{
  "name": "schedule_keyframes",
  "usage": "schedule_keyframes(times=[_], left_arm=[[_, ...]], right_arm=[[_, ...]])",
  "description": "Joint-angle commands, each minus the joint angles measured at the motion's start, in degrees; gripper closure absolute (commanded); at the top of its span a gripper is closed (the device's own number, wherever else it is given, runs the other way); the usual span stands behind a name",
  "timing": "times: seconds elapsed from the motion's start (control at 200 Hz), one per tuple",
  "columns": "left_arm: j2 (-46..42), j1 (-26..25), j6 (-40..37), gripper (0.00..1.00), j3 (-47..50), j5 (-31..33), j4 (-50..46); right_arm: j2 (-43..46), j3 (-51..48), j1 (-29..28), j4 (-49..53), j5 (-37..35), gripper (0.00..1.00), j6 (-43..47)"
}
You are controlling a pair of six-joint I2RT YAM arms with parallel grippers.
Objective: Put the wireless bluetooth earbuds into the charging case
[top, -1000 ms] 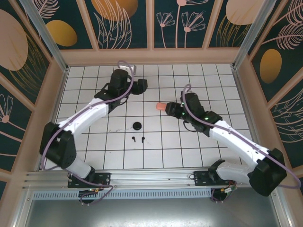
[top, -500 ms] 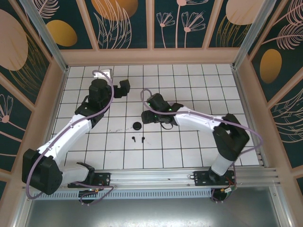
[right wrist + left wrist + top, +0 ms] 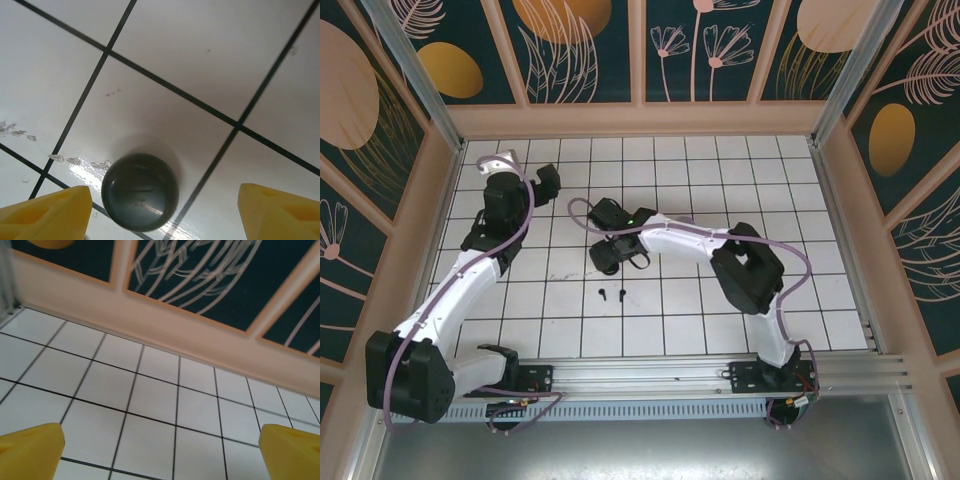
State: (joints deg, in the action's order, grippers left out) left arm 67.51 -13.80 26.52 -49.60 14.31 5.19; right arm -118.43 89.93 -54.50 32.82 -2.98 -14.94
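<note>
Two tiny black earbuds lie side by side on the white tiled table. The charging case is a dark, round, glossy puck with a smooth domed top resting on the tiles. My right gripper hovers over it, open, with the case between the yellow fingertips and nearer the left one, touching neither. From above, the right gripper covers the case, just beyond the earbuds. My left gripper is far back on the left, open over bare tiles.
The back wall with its wooden skirting stands a few tiles ahead of the left gripper. Wooden side walls close in the table. The right arm stretches across the middle of the table. A scuff mark sits beside the case.
The right arm swung left across the table and now hovers over the black case. The left arm swung left toward the back-left corner. Both grippers opened wider.
</note>
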Motion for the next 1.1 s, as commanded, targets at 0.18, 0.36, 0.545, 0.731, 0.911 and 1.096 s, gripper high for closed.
schedule_keyframes(times=[0.18,0.36,0.545,0.731,0.911,1.096], left_arm=[[-4.0,3.04,3.21,0.01,0.02,1.63,-0.3],[-5.29,2.99,2.98,0.01,1.79,0.65,1.65],[-5.54,2.99,2.92,0.01,2.43,0.07,2.19],[-5.71,3.0,2.74,0.01,2.84,-0.68,2.72],[-5.72,3.0,2.63,0.01,3.09,-0.84,3.15],[-5.54,2.99,2.51,0.01,3.2,-1.12,3.16]], right_arm=[[-4.65,5.12,-1.71,7.15,-0.88,0.25,1.49],[-5.97,5.84,-1.75,7.1,-1.37,0.26,1.14],[-8.05,8.42,-1.84,7.83,-1.28,0.27,1.14],[-9.77,10.23,-1.84,8.83,-1.41,0.29,1.71],[-10.76,11.14,-2.01,9.59,-1.45,0.32,1.76],[-11.38,10.97,-2.45,9.96,-1.5,0.33,1.76]])
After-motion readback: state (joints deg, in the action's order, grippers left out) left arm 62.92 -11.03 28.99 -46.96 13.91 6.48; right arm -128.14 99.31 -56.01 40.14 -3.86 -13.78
